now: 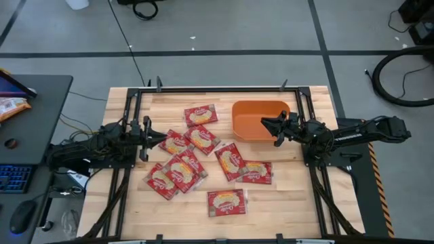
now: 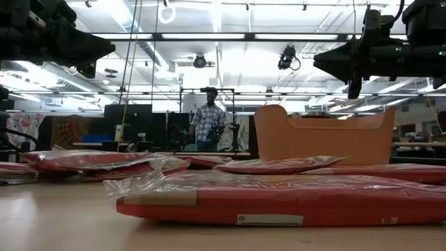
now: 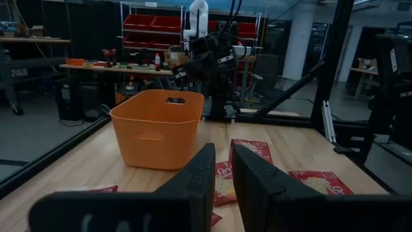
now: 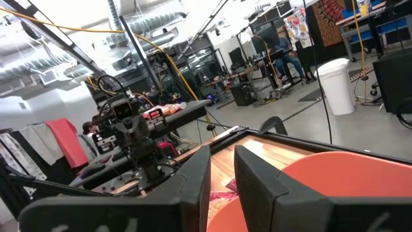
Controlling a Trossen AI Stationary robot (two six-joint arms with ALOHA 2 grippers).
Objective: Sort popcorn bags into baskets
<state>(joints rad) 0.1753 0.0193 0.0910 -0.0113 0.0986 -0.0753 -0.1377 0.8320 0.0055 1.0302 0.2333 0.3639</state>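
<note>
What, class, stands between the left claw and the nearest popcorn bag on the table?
Nothing visible: in the high view the left claw hangs beside the nearest popcorn bag, with its tip overlapping the bag's edge.

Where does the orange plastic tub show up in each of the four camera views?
High view: orange plastic tub, upper centre-right, under the right gripper.
Low view: right of centre, behind the red popcorn bags.
Left wrist view: left of centre.
Right wrist view: lower right, its rim and part of its wall.
Shared landmark: the right gripper over the tub.
</note>
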